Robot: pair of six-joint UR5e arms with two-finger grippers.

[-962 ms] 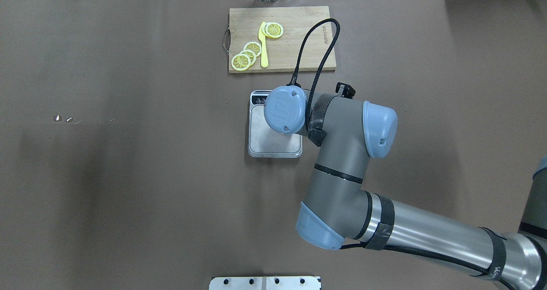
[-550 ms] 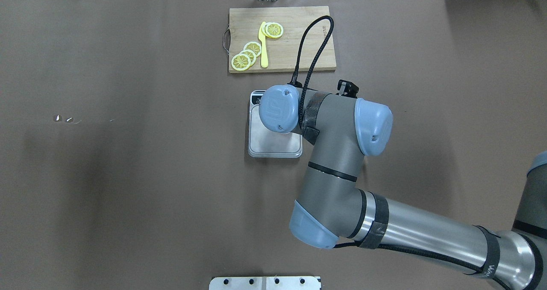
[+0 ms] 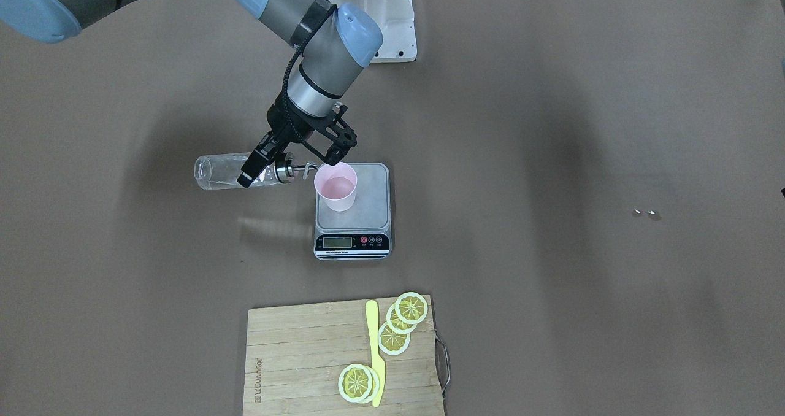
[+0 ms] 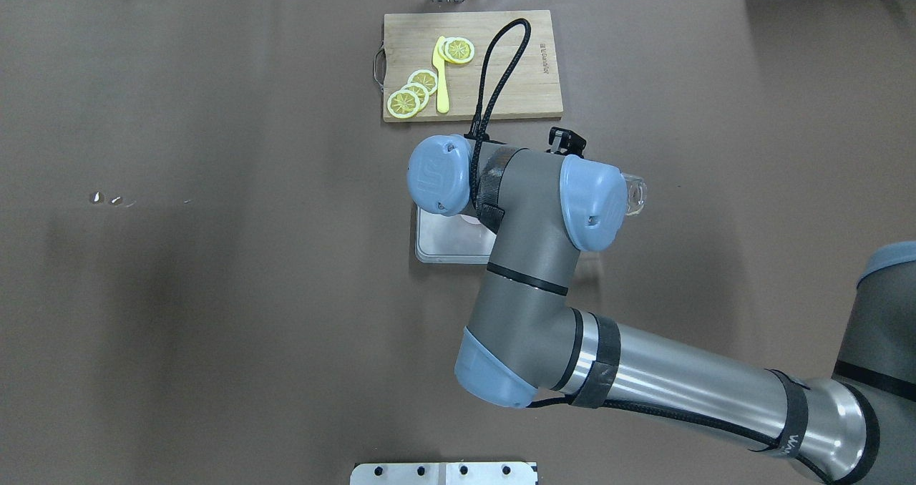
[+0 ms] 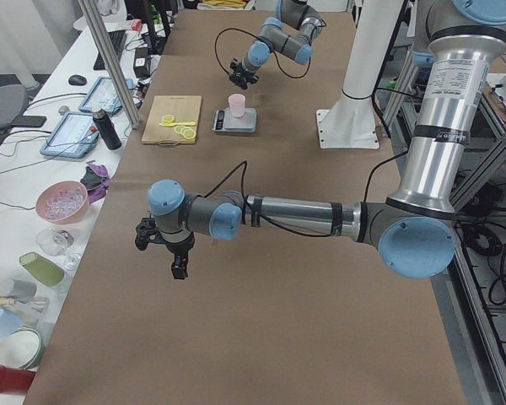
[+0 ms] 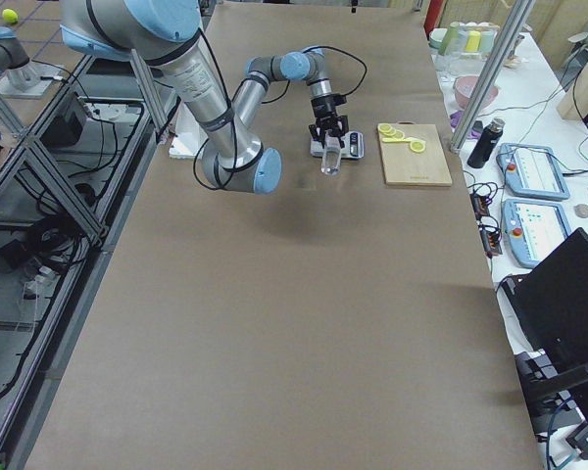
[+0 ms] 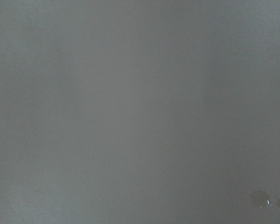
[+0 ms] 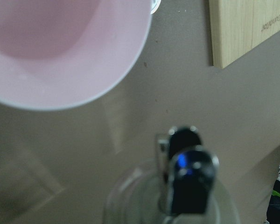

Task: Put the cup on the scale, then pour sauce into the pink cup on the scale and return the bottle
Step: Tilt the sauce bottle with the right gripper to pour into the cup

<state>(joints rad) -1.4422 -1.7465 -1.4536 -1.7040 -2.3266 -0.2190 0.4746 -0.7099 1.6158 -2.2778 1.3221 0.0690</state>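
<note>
The right claw (image 3: pixel 265 168) is clamped on a clear bottle (image 3: pixel 218 172), held level with its spout just beside the rim of the pink cup (image 3: pixel 335 188) standing on the scale (image 3: pixel 352 227). The left claw (image 5: pixel 160 253) hangs over the brown tabletop (image 3: pixel 552 158) well apart from them; whether its fingers are apart or together cannot be told.

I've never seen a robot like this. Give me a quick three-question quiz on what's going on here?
1. True or false: the pink cup stands on the scale.
2. How is the bottle in the right pincer held? A upright; B on its side, spout toward the cup; C upside down.
3. Fill in: beside the lemon slices on the wooden board lies a yellow ____.
Key: 1 true; 2 B; 3 knife.
</note>
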